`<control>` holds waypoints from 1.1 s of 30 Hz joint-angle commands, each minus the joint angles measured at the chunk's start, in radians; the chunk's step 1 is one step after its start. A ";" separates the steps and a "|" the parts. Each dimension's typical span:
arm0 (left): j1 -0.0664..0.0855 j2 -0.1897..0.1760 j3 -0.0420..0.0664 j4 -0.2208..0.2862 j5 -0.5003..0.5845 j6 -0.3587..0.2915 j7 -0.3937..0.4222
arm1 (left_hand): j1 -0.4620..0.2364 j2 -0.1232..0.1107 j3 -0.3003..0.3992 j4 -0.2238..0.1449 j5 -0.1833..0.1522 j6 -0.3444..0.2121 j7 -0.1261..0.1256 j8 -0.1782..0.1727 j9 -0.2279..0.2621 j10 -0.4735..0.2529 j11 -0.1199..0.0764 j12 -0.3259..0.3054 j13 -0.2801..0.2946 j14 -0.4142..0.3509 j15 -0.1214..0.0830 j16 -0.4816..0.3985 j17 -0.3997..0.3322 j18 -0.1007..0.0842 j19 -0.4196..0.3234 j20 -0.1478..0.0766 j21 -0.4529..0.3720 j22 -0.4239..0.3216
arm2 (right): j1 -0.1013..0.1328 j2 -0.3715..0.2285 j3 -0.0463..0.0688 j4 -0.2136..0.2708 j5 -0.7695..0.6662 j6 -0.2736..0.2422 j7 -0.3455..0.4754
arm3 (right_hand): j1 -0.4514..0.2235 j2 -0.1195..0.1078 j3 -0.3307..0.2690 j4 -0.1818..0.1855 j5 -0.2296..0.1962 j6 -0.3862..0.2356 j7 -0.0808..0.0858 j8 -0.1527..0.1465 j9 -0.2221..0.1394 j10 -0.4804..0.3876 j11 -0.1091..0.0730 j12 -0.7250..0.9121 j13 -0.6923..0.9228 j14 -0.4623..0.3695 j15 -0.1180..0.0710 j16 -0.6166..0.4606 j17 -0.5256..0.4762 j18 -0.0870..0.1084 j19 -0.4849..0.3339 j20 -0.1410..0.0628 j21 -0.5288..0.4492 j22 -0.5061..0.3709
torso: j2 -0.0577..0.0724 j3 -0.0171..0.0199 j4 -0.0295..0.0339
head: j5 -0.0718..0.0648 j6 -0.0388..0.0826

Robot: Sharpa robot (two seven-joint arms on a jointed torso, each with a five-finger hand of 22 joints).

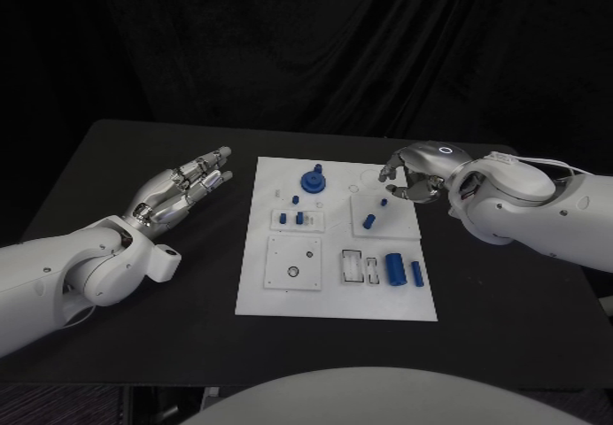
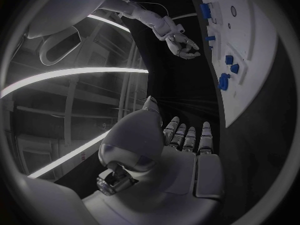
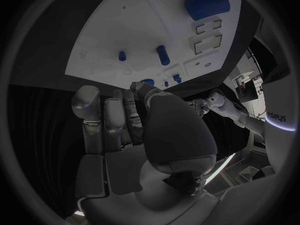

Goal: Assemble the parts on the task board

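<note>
The white task board (image 1: pixel 335 292) lies mid-table. On it stand a round blue part with a peg (image 1: pixel 314 181), three small blue pieces (image 1: pixel 290 217), two blue pegs (image 1: pixel 376 212) and a thick blue cylinder (image 1: pixel 396 268) beside a thinner one (image 1: pixel 418 273). My left hand (image 1: pixel 191 181) hovers left of the board, fingers straight and apart, holding nothing; its palm (image 2: pixel 181 155) faces the board's edge (image 2: pixel 250 80). My right hand (image 1: pixel 411 174) hangs over the board's far right corner with fingers curled toward the thumb, and I see nothing between them. The same curled right hand (image 2: pixel 181 45) and its fingers (image 3: pixel 115 120) show in the wrist views.
A recessed square plate (image 1: pixel 297 261) and rectangular slots (image 1: pixel 358 266) sit on the board's near half. Bare black table (image 1: pixel 511 310) surrounds the board on all sides. A dark curtain closes the back.
</note>
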 commanded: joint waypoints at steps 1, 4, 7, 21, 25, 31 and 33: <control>-0.001 -0.008 0.001 0.022 0.058 0.033 0.230 | 0.005 0.003 -0.005 0.001 0.005 0.006 -0.005 -0.005 -0.001 0.001 0.002 -0.005 0.000 0.001 0.004 -0.007 -0.001 0.015 0.004 0.000 -0.004 -0.001 | -0.009 -0.007 0.001 0.010 -0.004 -0.011 0.004 | -0.008 -0.007 -0.001 0.004 -0.014 0.008 -0.001 0.004 0.002 0.005 0.001 -0.005 -0.005 0.005 0.002 0.005 0.001 -0.017 0.006 0.000 0.008 0.121 | 0.003 -0.0095 0.0008 | 0.000 0.000; -0.001 -0.013 0.001 0.035 0.060 0.032 0.236 | 0.009 0.006 -0.007 0.001 0.010 0.009 -0.007 -0.004 -0.001 0.005 0.009 -0.002 0.000 0.001 0.008 -0.007 -0.001 0.013 0.005 0.003 -0.003 -0.003 | -0.013 -0.014 0.001 0.020 -0.004 -0.022 -0.001 | -0.012 -0.009 -0.004 0.005 -0.020 0.007 -0.003 0.003 0.003 0.006 0.002 -0.005 -0.008 0.004 0.002 0.007 0.000 -0.017 0.006 0.000 0.010 0.121 | 0.003 -0.0092 0.0007 | 0.001 0.000; -0.001 -0.015 0.001 0.038 0.060 0.034 0.236 | 0.014 0.008 -0.007 0.000 0.018 0.010 -0.006 -0.004 -0.001 0.005 0.015 -0.003 0.000 0.001 0.015 -0.007 -0.001 0.011 0.006 0.008 -0.003 -0.005 | -0.015 -0.019 0.001 0.026 -0.004 -0.021 -0.008 | -0.017 -0.012 -0.008 0.008 -0.025 0.007 -0.004 0.002 0.003 0.005 0.002 -0.005 -0.010 0.004 0.003 0.007 -0.002 -0.016 0.005 0.001 0.008 0.120 | 0.003 -0.0086 0.0009 | 0.002 0.000; -0.002 0.000 0.001 0.023 0.061 0.049 0.226 | 0.065 0.014 -0.001 -0.008 0.074 0.035 0.008 0.000 0.002 0.007 0.051 -0.004 0.001 0.001 0.063 -0.007 -0.001 0.014 0.014 0.063 -0.001 -0.014 | -0.030 -0.005 0.001 -0.023 -0.004 0.014 -0.035 | -0.020 -0.016 -0.019 0.003 -0.005 -0.016 -0.010 -0.012 0.006 -0.040 0.006 0.022 -0.001 -0.041 0.008 -0.035 -0.055 -0.004 -0.039 0.006 -0.064 0.103 | 0.002 -0.0076 -0.0003 | 0.008 0.000; -0.003 0.003 0.001 0.021 0.061 0.051 0.226 | 0.070 0.014 -0.001 -0.007 0.079 0.034 0.003 0.000 0.002 0.007 0.055 -0.004 0.001 0.001 0.066 -0.007 -0.001 0.016 0.015 0.068 0.000 -0.015 | -0.034 0.002 0.001 -0.039 -0.004 0.011 -0.030 | -0.019 -0.015 -0.021 0.000 -0.003 -0.017 -0.017 -0.011 0.010 -0.039 0.005 0.039 0.007 -0.047 0.009 -0.037 -0.061 -0.003 -0.044 0.007 -0.066 0.102 | 0.002 -0.0084 0.0027 | 0.011 0.000; -0.007 0.008 0.001 0.014 0.061 0.058 0.222 | 0.087 0.015 0.005 -0.012 0.097 0.033 -0.001 -0.001 0.002 0.007 0.063 -0.004 0.001 0.001 0.077 -0.007 -0.001 0.022 0.017 0.084 0.000 -0.017 | -0.045 0.019 0.001 -0.069 -0.004 -0.003 -0.013 | -0.022 -0.008 -0.037 -0.003 -0.048 -0.018 -0.044 0.000 0.036 -0.045 0.000 0.087 0.030 -0.052 0.006 -0.036 -0.075 -0.004 -0.043 0.007 -0.056 0.104 | 0.003 -0.0081 0.0000 | 0.014 0.000; -0.007 0.009 0.001 0.012 0.061 0.059 0.221 | 0.094 0.016 0.007 -0.014 0.107 0.036 0.000 0.000 0.002 0.008 0.066 -0.003 0.001 0.001 0.080 -0.007 -0.001 0.024 0.017 0.088 0.000 -0.018 | -0.049 0.023 0.001 -0.075 -0.004 -0.006 -0.009 | -0.025 -0.010 -0.042 -0.002 -0.058 -0.027 -0.047 0.000 0.042 -0.046 0.000 0.095 0.032 -0.056 0.005 -0.045 -0.088 -0.004 -0.040 0.006 -0.051 0.105 | 0.003 -0.0082 0.0001 | 0.014 0.000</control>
